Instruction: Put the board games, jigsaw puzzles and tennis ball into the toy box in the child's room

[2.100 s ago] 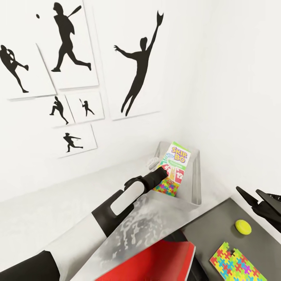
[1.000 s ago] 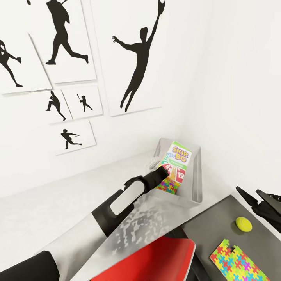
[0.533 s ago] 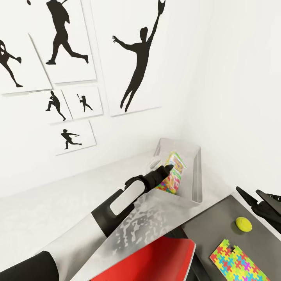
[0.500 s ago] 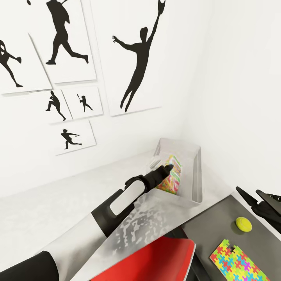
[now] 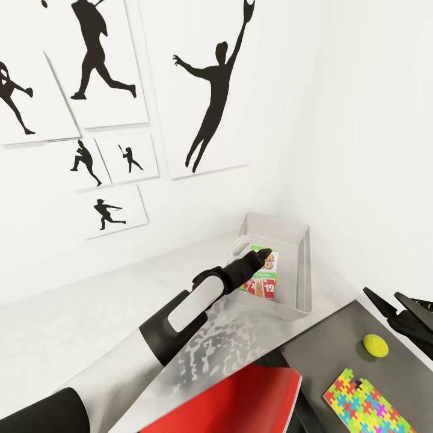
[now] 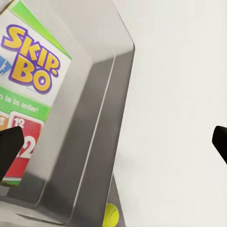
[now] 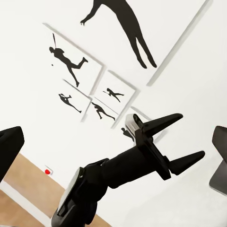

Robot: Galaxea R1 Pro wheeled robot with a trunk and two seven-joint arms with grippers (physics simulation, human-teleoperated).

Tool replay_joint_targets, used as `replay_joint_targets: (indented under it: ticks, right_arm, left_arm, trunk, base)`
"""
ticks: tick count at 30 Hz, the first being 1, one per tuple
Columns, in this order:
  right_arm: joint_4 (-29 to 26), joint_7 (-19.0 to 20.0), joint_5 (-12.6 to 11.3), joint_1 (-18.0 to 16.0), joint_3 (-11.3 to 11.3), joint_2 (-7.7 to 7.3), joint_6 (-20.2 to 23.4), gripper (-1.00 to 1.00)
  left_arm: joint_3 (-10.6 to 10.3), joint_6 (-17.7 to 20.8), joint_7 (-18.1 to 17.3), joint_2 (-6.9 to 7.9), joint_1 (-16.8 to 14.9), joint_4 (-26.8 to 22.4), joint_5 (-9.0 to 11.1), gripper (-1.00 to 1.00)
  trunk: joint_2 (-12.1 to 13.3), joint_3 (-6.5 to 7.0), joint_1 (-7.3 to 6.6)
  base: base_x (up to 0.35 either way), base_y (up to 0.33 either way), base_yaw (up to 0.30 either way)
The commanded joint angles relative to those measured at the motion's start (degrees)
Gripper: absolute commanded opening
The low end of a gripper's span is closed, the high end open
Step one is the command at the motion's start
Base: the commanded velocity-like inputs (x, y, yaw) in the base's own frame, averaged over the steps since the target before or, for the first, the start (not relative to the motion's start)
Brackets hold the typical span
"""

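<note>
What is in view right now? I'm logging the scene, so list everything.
Toy box: one, grey, table's far corner.
Skip-Bo game: one, green and red, inside the box.
Ball: one, yellow-green, on the table.
Puzzle: one, multicoloured, on the table near the ball.
Table: one, grey.
Red object: one, lower edge; identity unclear.
Posters: six, black silhouettes, wall.
Left gripper: open, over the box.
Right gripper: open, above the ball.

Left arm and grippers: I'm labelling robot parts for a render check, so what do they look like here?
The left arm is black and silvery white with a white rounded panel set into the black part near the gripper, tapering to a black wrist. The left gripper has two slim, pointed black fingers on a flat crossbar. The right gripper shows similar black, wedge-shaped fingers. No cables or markings are visible.
</note>
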Motion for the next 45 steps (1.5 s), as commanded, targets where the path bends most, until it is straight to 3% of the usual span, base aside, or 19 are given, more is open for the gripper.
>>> replay_joint_targets:
  ticks: [1, 6, 9, 12, 15, 21, 22, 23, 24, 26, 30, 31, 32, 35, 39, 42, 45]
  right_arm:
    - [0.00, -0.01, -0.24, -0.04, 0.00, -0.02, 0.36, 1.00]
    - [0.01, -0.02, -0.24, -0.04, 0.00, -0.02, 0.36, 1.00]
    - [0.01, -0.01, -0.24, -0.04, 0.00, -0.06, 0.36, 1.00]
    - [0.01, -0.01, -0.24, -0.04, -0.06, -0.18, 0.36, 1.00]
    - [0.01, 0.00, -0.24, -0.04, -0.08, -0.24, 0.36, 1.00]
    - [0.01, 0.51, -0.24, -0.04, -0.24, -0.27, 0.36, 1.00]
    - [0.04, 0.64, -0.24, -0.04, -0.28, -0.31, 0.36, 1.00]
    - [0.05, 0.69, -0.24, -0.04, -0.30, -0.32, 0.36, 1.00]
    - [0.05, 0.76, -0.24, -0.04, -0.32, -0.34, 0.34, 1.00]
    - [0.04, 0.80, -0.24, -0.04, -0.33, -0.33, 0.31, 1.00]
    - [0.02, 0.79, -0.24, -0.04, -0.35, -0.30, 0.29, 1.00]
    - [0.00, 0.79, -0.24, -0.04, -0.35, -0.30, 0.28, 1.00]
    - [-0.04, 0.79, -0.22, -0.04, -0.35, -0.26, 0.28, 1.00]
    - [-0.38, 0.63, -0.19, -0.04, -0.34, -0.14, 0.21, 1.00]
    - [-1.85, -0.30, 0.53, -0.04, -0.03, 0.04, 0.21, 1.00]
    - [-2.69, -1.75, 1.67, -0.07, 0.14, -0.17, 0.51, 1.00]
    - [-3.22, -4.90, 2.94, -0.32, 0.11, -0.49, 3.29, 1.00]
  left_arm:
    - [-0.02, 0.10, 0.34, 0.00, -0.05, -0.12, 0.23, 1.00]
    - [-0.02, 0.44, 0.38, 0.00, -0.06, -1.24, 0.24, 1.00]
    - [0.00, 1.10, 0.47, 0.00, -0.02, -4.32, 0.24, 1.00]
    - [0.36, 3.18, 0.96, 0.00, -0.01, -7.91, 0.24, 1.00]
    - [1.52, 8.12, 1.66, 0.00, 0.02, -10.90, 0.22, 1.00]
    - [9.25, 21.73, 2.10, 0.00, 0.30, -14.86, 0.41, 1.00]
    - [12.53, 27.02, 2.13, 0.00, 0.38, -15.53, 0.55, 1.00]
    - [14.34, 29.84, 2.14, 0.00, 0.41, -15.76, 0.61, 1.00]
    - [18.24, 35.64, 2.16, 0.00, 0.46, -16.08, 0.65, 1.00]
    - [22.43, 41.07, 2.18, 0.21, 0.48, -16.26, 0.63, 1.00]
    - [30.31, 47.57, 2.40, 1.51, 0.48, -16.36, 0.50, 1.00]
    - [31.68, 48.46, 2.48, 2.15, 0.47, -16.35, 0.47, 1.00]
    - [33.41, 49.72, 2.64, 3.83, 0.41, -16.24, 0.43, 1.00]
    - [33.67, 50.74, 2.98, 6.73, 0.25, -15.55, 0.42, 1.00]
    - [31.28, 51.34, 4.42, 9.81, -0.10, -13.03, 0.33, 1.00]
    - [30.27, 51.41, 6.03, 10.29, -1.46, -11.43, 0.29, 1.00]
    - [29.25, 51.46, 8.93, 9.84, -4.03, -9.14, 0.26, 1.00]
  trunk:
    - [-0.11, -0.11, 0.03]
    - [-0.11, -0.11, 0.03]
    - [-0.11, -0.11, 0.03]
    - [-0.11, -0.08, 0.03]
    - [-0.11, 0.08, 0.03]
    - [-0.11, 0.55, 0.03]
    - [-0.11, 0.63, 0.03]
    - [-0.11, 0.72, 0.03]
    - [-0.11, 0.81, 0.03]
    - [-0.11, 0.99, 0.03]
    - [-0.11, 1.35, 0.03]
    - [-0.11, 1.43, 0.03]
    - [-0.11, 1.49, 0.03]
    - [-0.11, 1.59, 0.03]
    - [-0.11, 1.66, 0.03]
    - [-0.11, 1.68, 0.03]
    - [-0.11, 1.68, 0.03]
  base:
    - [0.000, 0.000, 0.000]
    - [0.000, 0.000, 0.000]
    - [0.000, 0.000, 0.000]
    - [0.000, 0.000, 0.000]
    - [0.000, 0.000, 0.000]
    - [0.000, 0.000, 0.000]
    - [0.000, 0.000, 0.000]
    - [0.000, 0.000, 0.000]
    - [0.000, 0.000, 0.000]
    - [0.000, 0.000, 0.000]
    - [0.000, 0.000, 0.000]
    - [0.000, 0.000, 0.000]
    - [0.000, 0.000, 0.000]
    - [0.000, 0.000, 0.000]
    - [0.000, 0.000, 0.000]
    - [0.000, 0.000, 0.000]
    - [0.000, 0.000, 0.000]
